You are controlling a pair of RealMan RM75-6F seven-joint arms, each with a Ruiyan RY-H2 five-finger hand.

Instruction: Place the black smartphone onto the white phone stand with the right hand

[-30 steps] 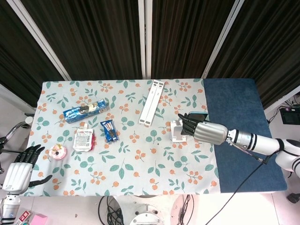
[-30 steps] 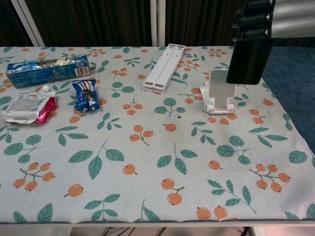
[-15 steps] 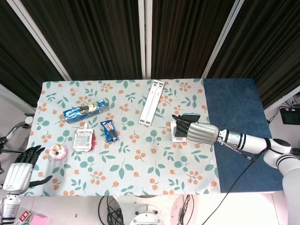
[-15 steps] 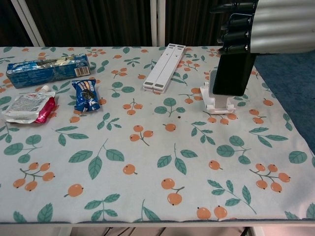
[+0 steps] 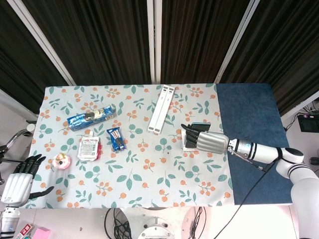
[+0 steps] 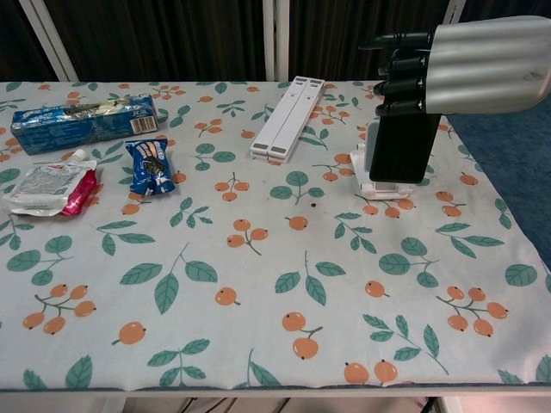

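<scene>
Bright, even light is falling from overhead onto the floral tablecloth (image 5: 134, 164), and both views are showing it evenly exposed. Behind the tablecloth the dark curtains (image 5: 114, 40) are swallowing detail. In the chest view the right hand (image 6: 469, 67) is catching a soft sheen along its silver casing and is looking slightly soft, being close to the lens. Shadows on the tablecloth are staying faint and short. Edges of the tablecloth are bowing slightly in the head view.

The right hand (image 6: 469, 67) is showing a ribbed silver shell with black fingers (image 6: 398, 62). Its arm (image 5: 271, 154) is running white with dark joint bands. The left hand (image 5: 20, 180) is wearing a pale grey back and black fingers.
</scene>
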